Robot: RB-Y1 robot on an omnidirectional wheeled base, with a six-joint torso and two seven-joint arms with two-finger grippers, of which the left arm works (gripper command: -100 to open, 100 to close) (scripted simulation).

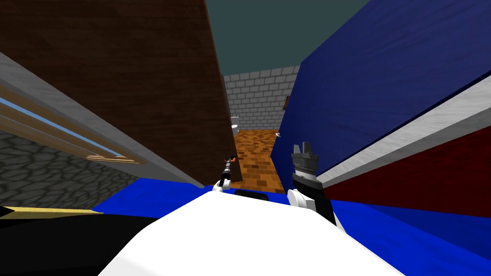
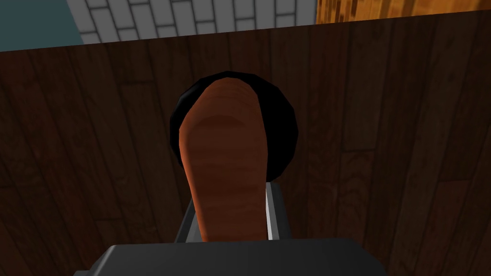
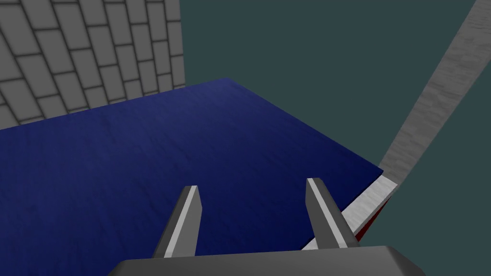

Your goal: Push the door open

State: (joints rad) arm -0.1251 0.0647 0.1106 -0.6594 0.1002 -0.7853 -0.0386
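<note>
Left gripper (image 2: 230, 194) clamped on brown handle (image 2: 223, 158) of dark door (image 2: 383, 120), right gripper (image 3: 253, 184) spread empty near blue panel (image 3: 144, 158).

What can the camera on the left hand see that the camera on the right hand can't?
Left hand's camera: the left gripper shut on a reddish-brown rounded lever handle, on a black round plate on the dark brown wooden door. Right hand's camera: the right gripper, fingers open, facing a dark blue flat panel beside a light grey strip. Both: a grey brick wall and a teal surface.
</note>
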